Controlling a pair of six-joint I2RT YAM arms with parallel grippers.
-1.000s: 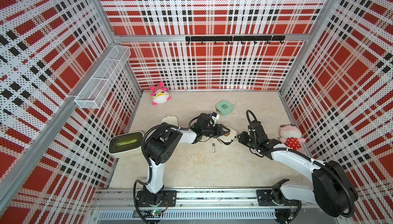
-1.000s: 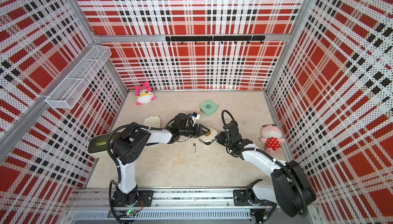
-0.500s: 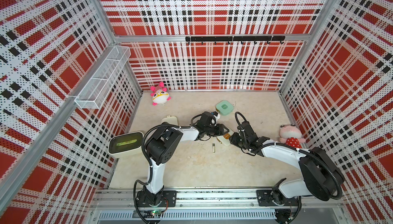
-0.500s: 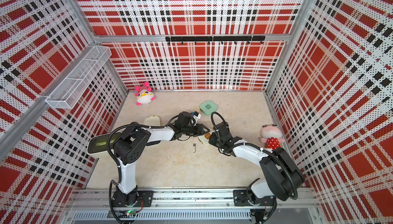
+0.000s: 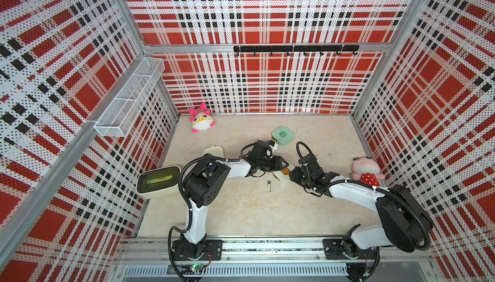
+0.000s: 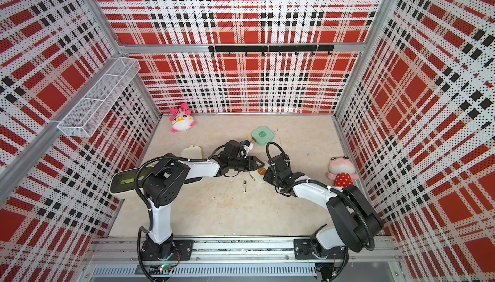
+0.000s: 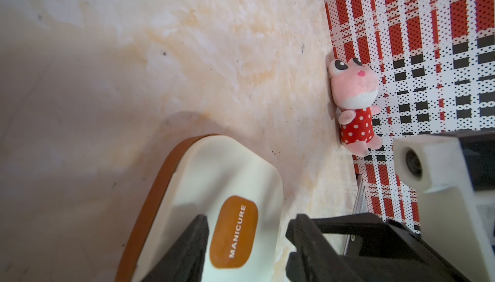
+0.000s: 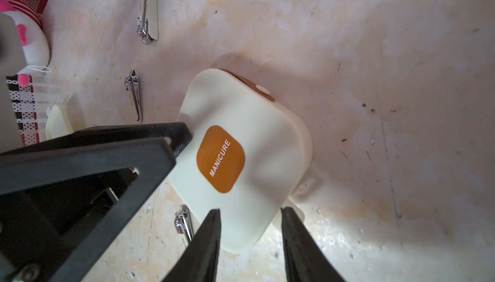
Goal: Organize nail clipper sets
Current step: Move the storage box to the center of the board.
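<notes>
A cream case (image 5: pixel 283 176) (image 6: pixel 258 175) with an orange MANICURE label lies shut on the floor between my grippers. My left gripper (image 5: pixel 285 165) (image 7: pixel 246 221) is open; one finger (image 7: pixel 187 243) lies over the lid (image 7: pixel 235 176), the other hangs past its edge. My right gripper (image 5: pixel 293 175) (image 8: pixel 249 211) is open, its jaws either side of the case's (image 8: pixel 254 138) near corner. Three silver clippers (image 8: pixel 148 21) (image 8: pixel 134 93) (image 8: pixel 183 224) lie loose; one clipper (image 5: pixel 269 186) shows in both top views. A mint case (image 5: pixel 283 135) and another cream case (image 5: pixel 213 151) sit shut.
A larger cream box (image 5: pixel 158 180) with a green strip in its dark top stands at the left wall. A pink-and-white plush (image 5: pixel 202 118) lies at the back left, a pink frog plush (image 5: pixel 365 169) (image 7: pixel 353 101) at the right wall. A wire basket (image 5: pixel 128 101) hangs on the left wall.
My right gripper came in from the right to the cream case, its jaws now a little wider. The left gripper stayed at the case.
</notes>
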